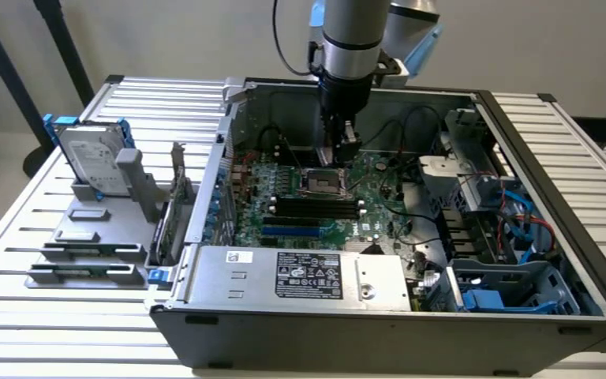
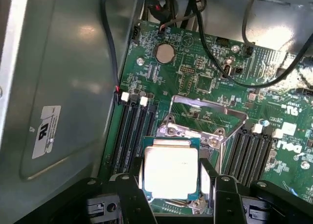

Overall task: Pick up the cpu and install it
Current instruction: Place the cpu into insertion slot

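While in claw, cpu above socket

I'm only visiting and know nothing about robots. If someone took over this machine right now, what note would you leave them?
Claw: shut on the cpu, fingers on two opposite edges.
Cpu: shiny side up, inside the case, close over the socket on the board.
Done: cpu picked up and brought to the socket; the clamp plate stands open.
Left: cpu does not look seated yet; plate not closed.
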Robot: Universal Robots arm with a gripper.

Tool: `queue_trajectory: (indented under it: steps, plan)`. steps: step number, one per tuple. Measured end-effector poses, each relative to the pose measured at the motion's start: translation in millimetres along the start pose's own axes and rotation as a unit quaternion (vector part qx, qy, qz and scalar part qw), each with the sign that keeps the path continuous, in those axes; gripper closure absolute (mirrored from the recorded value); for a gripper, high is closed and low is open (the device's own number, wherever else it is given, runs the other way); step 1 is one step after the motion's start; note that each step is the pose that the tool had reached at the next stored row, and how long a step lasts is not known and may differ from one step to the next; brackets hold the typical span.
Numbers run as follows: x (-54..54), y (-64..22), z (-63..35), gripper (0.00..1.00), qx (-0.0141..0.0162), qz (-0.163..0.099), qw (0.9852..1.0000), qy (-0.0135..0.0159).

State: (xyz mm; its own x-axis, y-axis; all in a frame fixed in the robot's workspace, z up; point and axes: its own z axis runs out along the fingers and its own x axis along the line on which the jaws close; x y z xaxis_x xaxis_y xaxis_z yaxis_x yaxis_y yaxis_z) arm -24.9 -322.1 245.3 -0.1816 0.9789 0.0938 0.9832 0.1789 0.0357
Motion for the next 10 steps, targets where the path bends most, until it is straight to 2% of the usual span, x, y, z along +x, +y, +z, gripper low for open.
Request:
queue_trajectory:
  steps: [4,10]
  plan:
    - [-0.2,-0.1,2.7,0.45,0.0000,0.028,0.9996,-0.0008]
    - [-0.3,-0.5,4.3,0.45,0.0013,0.060,0.9982,-0.0012]
